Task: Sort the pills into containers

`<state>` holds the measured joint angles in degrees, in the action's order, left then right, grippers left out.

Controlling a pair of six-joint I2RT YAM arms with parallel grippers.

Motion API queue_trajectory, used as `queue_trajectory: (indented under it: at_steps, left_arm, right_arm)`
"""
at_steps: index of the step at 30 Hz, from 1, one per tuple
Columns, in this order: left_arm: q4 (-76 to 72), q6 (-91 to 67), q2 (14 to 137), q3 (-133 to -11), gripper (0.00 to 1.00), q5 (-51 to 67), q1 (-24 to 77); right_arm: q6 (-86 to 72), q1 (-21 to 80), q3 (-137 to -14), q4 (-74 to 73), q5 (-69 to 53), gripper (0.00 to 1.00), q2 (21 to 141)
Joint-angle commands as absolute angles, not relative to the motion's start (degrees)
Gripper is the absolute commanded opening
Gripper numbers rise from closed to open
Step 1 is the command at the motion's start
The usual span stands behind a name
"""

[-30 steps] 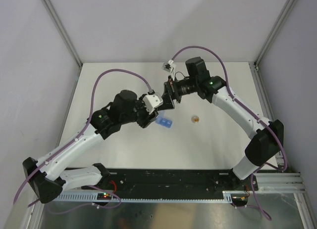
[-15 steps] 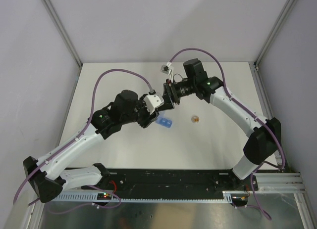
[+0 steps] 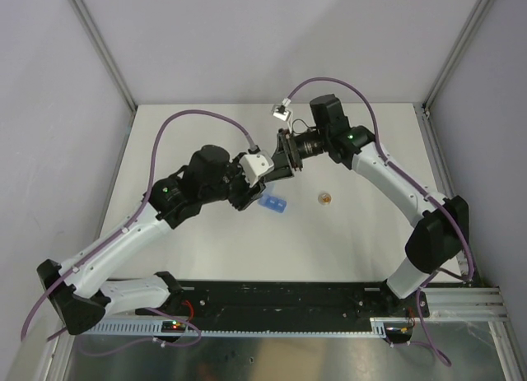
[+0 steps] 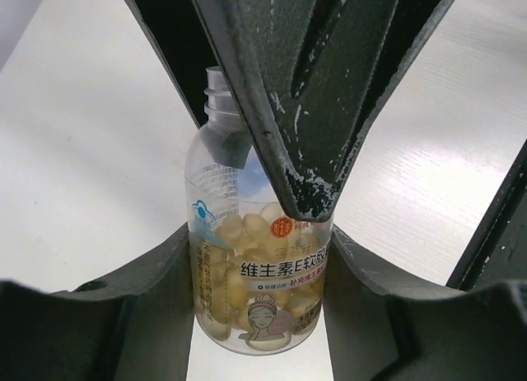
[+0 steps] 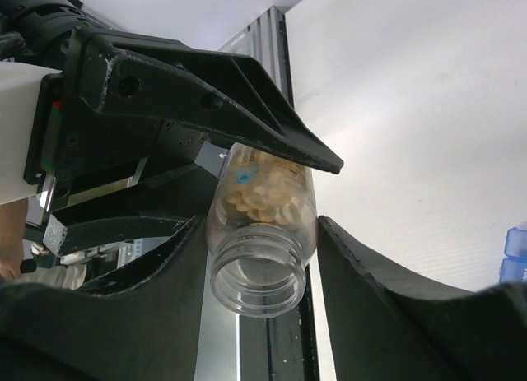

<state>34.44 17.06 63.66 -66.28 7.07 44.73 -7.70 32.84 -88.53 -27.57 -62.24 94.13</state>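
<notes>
A clear bottle with no cap, part full of pale yellow pills, is held above the table. My left gripper is shut on its lower body, one jaw pressed against each side. My right gripper is shut on the same bottle just behind the open threaded neck, the mouth facing its camera. In the top view the two grippers meet, left gripper and right gripper. The containers, a small light-blue pill box, lie on the table just below them and show at the right wrist view's edge.
A small orange-brown round object lies on the white table right of the pill box. Grey walls with metal posts enclose the table. A black rail runs along the near edge between the arm bases.
My right gripper's jaws have closed from wide open onto the bottle's neck end. The left gripper has kept its hold and barely moved.
</notes>
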Motion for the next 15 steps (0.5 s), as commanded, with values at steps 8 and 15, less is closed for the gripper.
queue_trajectory:
  at_steps: [8,15]
  left_arm:
    - [29.3,15.9,64.2,-75.9,0.65,12.5,44.8]
    - [28.5,15.2,64.1,-76.3,0.83,13.9,44.9]
  right_arm:
    - [-15.8,28.4,-85.9,-18.4,-72.3,0.01,88.9]
    - [-23.4,27.3,-83.3,-10.7,-76.2,0.00,87.6]
